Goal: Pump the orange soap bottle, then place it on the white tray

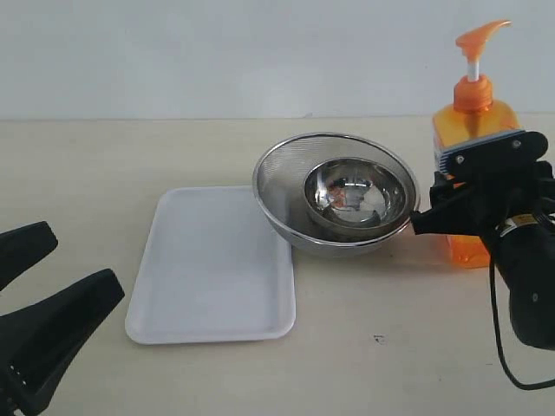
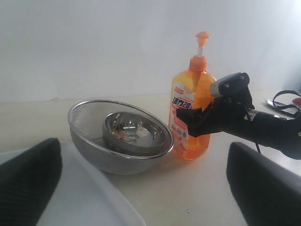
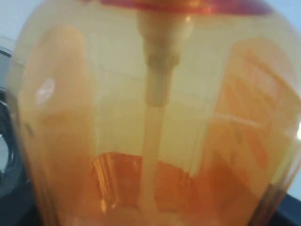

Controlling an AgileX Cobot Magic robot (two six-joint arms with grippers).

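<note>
The orange soap bottle (image 1: 473,117) stands upright on the table at the right, just beside the steel bowls, with its pump head (image 1: 481,35) raised. My right gripper (image 1: 460,186) is shut on the bottle's body at about mid height, one finger on each side. The bottle (image 3: 155,117) fills the whole right wrist view, its inner tube showing through the plastic. From the left wrist view the bottle's label (image 2: 181,106) and the right gripper (image 2: 200,120) show. The white tray (image 1: 212,260) lies flat left of the bowls. My left gripper (image 1: 76,260) stands open at the lower left, holding nothing.
A steel mesh bowl (image 1: 286,186) with a smaller steel bowl (image 1: 355,195) nested inside sits between the tray and the bottle, touching the tray's far right corner. A black cable (image 1: 499,347) hangs from the right arm. A pale wall backs the table.
</note>
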